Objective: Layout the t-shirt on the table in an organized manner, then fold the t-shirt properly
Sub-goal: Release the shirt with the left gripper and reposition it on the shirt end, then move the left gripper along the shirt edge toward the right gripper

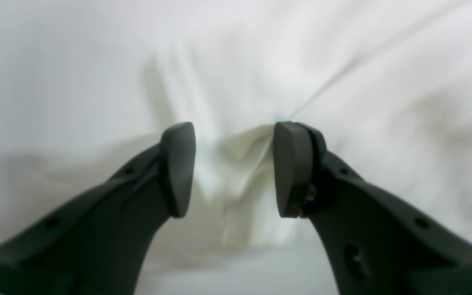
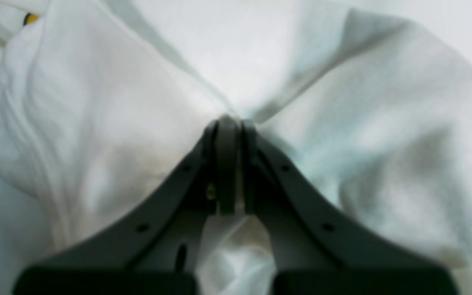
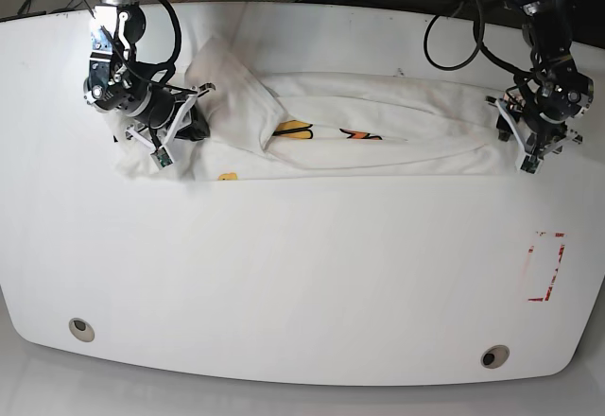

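Observation:
The white t-shirt lies stretched in a long band across the far part of the table, with orange and yellow print showing in a fold. My right gripper is shut on the cloth at the shirt's left end, and folds fan out from its tips. At the shirt's right end my left gripper stands open; in the left wrist view its pads are apart with a bunched ridge of t-shirt between them.
A red tape rectangle marks the table at the right. Two round grommet holes sit near the front edge. Cables hang behind the far edge.

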Tool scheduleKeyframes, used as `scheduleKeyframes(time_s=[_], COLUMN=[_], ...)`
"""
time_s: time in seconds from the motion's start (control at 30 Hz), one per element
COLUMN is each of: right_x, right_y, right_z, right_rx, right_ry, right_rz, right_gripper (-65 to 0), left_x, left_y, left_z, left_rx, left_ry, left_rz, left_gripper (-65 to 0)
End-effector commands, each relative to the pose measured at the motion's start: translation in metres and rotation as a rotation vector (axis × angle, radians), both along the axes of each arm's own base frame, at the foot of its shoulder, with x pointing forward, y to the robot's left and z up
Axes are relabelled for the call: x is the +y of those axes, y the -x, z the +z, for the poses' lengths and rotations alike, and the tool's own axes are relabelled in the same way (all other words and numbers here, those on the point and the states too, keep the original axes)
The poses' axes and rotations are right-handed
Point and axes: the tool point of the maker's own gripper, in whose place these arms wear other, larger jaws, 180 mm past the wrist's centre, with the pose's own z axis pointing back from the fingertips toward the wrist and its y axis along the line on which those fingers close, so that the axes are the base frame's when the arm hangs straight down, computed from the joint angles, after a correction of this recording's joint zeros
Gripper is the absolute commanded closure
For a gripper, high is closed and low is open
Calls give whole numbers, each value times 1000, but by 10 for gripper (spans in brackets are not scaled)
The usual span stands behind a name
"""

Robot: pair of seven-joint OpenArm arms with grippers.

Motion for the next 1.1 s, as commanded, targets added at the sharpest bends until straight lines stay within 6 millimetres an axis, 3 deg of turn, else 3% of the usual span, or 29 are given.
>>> scheduleKeyframes(time_s=[0.0,0.33,0.5,0.67,0.8,1.07], right_x=[-15,-19,-18,-17,-16,-16], right_y=[8,12,12,12,12,12], right_z=[-7,-14,-14,-14,-14,-14], right_rx=[46,68,68,68,69,69], right_ry=[54,43,40,38,38,37], right_rz=[-12,-44,-45,-43,-42,-42], right_gripper=[-30,-30,-30,-30,-30,-30], left_x=[17,48,52,44,23,2], left_y=[0,25,26,9,-14,-38], left_z=[13,13,17,45,66,80], left_rx=[-38,11,9,-75,-164,-225], left_ry=[-26,-86,-99,-137,-117,-92], left_rz=[29,57,54,21,-8,-54], left_gripper=[-289,-289,-289,-289,-289,-289])
